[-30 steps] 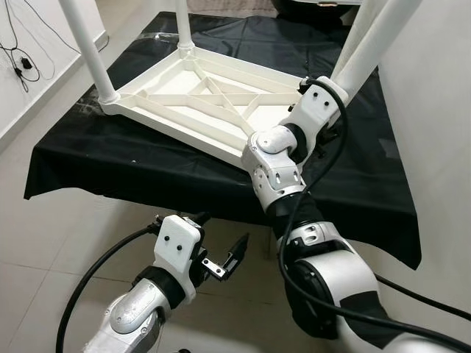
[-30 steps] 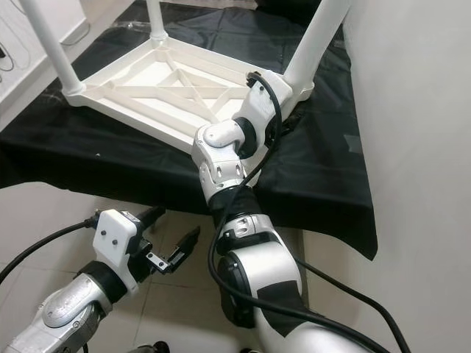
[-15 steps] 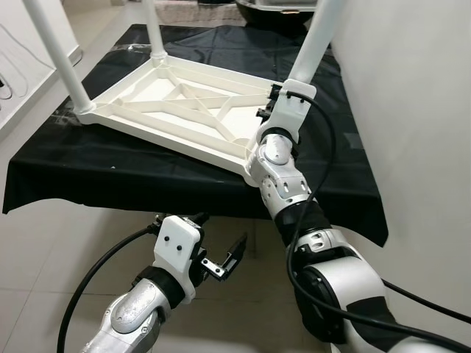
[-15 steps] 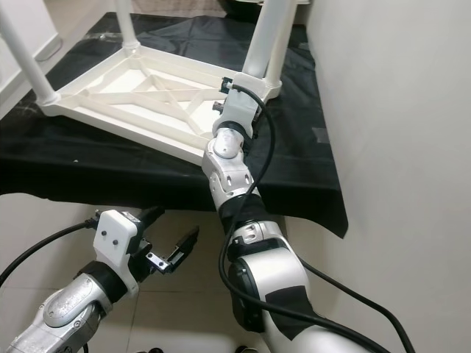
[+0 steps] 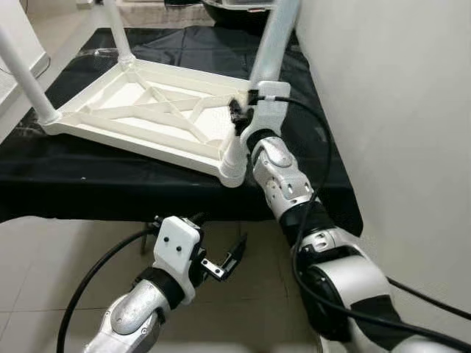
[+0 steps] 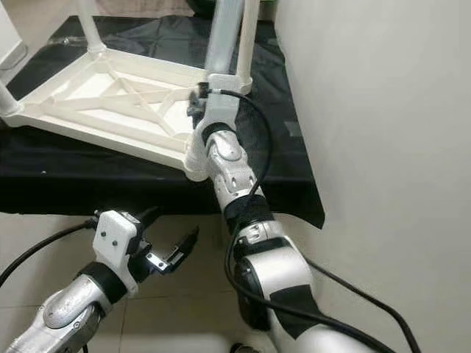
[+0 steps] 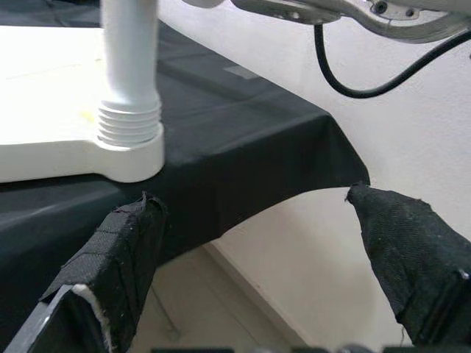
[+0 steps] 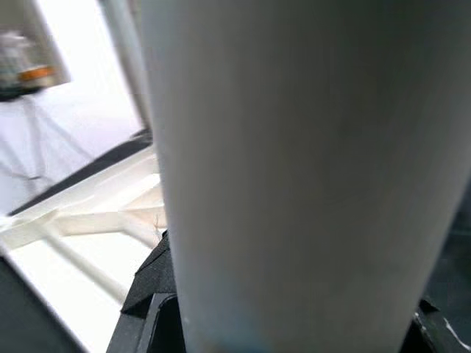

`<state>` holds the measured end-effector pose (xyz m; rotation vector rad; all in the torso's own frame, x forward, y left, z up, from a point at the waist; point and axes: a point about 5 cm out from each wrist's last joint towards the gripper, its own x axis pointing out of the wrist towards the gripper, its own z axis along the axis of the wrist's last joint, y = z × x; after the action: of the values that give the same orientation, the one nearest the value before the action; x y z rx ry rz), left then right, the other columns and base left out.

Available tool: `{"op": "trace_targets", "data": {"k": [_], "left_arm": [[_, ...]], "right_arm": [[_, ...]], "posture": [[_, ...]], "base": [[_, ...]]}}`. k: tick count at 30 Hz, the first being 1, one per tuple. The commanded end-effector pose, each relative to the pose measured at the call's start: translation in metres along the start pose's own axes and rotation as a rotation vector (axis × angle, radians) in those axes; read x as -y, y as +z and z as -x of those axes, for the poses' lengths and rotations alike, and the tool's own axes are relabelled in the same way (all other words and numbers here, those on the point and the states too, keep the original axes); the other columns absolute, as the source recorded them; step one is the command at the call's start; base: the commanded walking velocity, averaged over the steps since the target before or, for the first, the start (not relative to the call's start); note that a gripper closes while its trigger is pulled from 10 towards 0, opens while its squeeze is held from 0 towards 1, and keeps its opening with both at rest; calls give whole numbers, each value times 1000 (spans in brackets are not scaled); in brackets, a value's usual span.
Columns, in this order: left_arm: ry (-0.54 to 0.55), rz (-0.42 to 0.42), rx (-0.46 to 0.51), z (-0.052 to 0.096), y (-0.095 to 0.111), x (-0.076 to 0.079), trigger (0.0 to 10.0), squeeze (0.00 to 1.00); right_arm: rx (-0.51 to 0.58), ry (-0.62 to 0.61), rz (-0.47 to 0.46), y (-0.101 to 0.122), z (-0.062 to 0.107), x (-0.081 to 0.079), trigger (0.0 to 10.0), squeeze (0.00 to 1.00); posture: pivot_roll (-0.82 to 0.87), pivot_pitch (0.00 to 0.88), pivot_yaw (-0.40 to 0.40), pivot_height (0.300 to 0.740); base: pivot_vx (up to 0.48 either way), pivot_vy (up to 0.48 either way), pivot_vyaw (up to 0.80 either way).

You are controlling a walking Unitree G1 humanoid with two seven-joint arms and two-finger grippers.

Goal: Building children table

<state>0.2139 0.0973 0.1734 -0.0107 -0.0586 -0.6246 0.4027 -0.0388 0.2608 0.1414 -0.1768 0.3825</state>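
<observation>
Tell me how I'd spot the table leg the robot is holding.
Find the black-draped table with the white children's table lying upside down on it. Of its upright white legs, take the leg at the corner nearest the robot. Unlike the others, it has the right gripper clamped round its base.

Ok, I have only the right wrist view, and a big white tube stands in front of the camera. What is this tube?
Observer: It is a leg of the white table, which lies upside down on a black cloth.
Operator: Where on the leg is the right gripper?
Observer: The right gripper is low on it, just above the corner socket, jaws closed around it.
Operator: And the left gripper?
Observer: The left gripper hangs open below the cloth's edge, over the floor, touching nothing.
</observation>
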Motion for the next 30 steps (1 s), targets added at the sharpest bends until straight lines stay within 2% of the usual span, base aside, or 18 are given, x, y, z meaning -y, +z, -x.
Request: {"op": "trace_targets", "data": {"k": [1, 2, 3, 4, 7, 11, 12, 13, 16, 18, 23, 26, 29, 30], "left_arm": [[8, 3, -12, 2, -3, 1, 10000, 0], [8, 3, -12, 2, -3, 1, 10000, 0], [8, 4, -12, 1, -3, 2, 10000, 0], [8, 4, -12, 1, -3, 2, 10000, 0], [11, 5, -12, 2, -3, 2, 10000, 0], [11, 5, -12, 2, -3, 2, 10000, 0], [11, 6, -12, 2, -3, 3, 10000, 0], [11, 6, -12, 2, -3, 3, 10000, 0], [12, 7, -13, 2, -4, 3, 10000, 0], [12, 7, -13, 2, -4, 3, 10000, 0], [16, 6, -12, 2, -3, 3, 10000, 0], [21, 5, -12, 3, -3, 2, 10000, 0], [21, 5, -12, 3, -3, 1, 10000, 0], [21, 5, -12, 3, -3, 1, 10000, 0]], "right_arm": [[-214, 100, -42, -51, 12, -9, 10000, 0], [-214, 100, -42, -51, 12, -9, 10000, 0], [-232, 185, -21, -53, 13, -10, 10000, 0], [-232, 185, -21, -53, 13, -10, 10000, 0], [-316, 428, 58, -61, 20, -11, 10000, 0], [-330, 507, 67, -61, 22, -11, 10000, 0], [-322, 571, 69, -60, 24, -14, 10000, 0], [-322, 571, 69, -60, 24, -14, 10000, 0], [-316, 680, 92, -57, 26, -17, 10000, 0], [-323, 711, 105, -56, 26, -19, 10000, 0], [-332, 700, 132, -55, 23, -19, 10000, 0], [-323, 875, 119, -54, 30, -27, 10000, 0], [-322, 921, 120, -54, 33, -29, 10000, 0], [-334, 971, 154, -56, 36, -30, 10000, 0]], "posture": [[113, 220, -27, 740], [113, 220, -27, 740], [115, 222, -29, 740], [115, 222, -29, 740], [113, 231, -33, 740], [114, 232, -33, 740], [115, 234, -34, 740], [115, 234, -34, 740], [113, 236, -35, 740], [113, 238, -36, 740], [115, 241, -38, 740], [115, 243, -38, 740], [115, 243, -38, 740], [113, 243, -38, 740]], "base": [[0, 0, 0], [0, 0, 0], [0, 0, 0], [0, 0, 0], [0, 0, 0], [0, 0, 0], [0, 0, 0], [0, 0, 0], [0, 0, 0], [0, 0, 0], [0, 0, 0], [0, 0, 0], [0, 0, 0], [0, 0, 0]]}}
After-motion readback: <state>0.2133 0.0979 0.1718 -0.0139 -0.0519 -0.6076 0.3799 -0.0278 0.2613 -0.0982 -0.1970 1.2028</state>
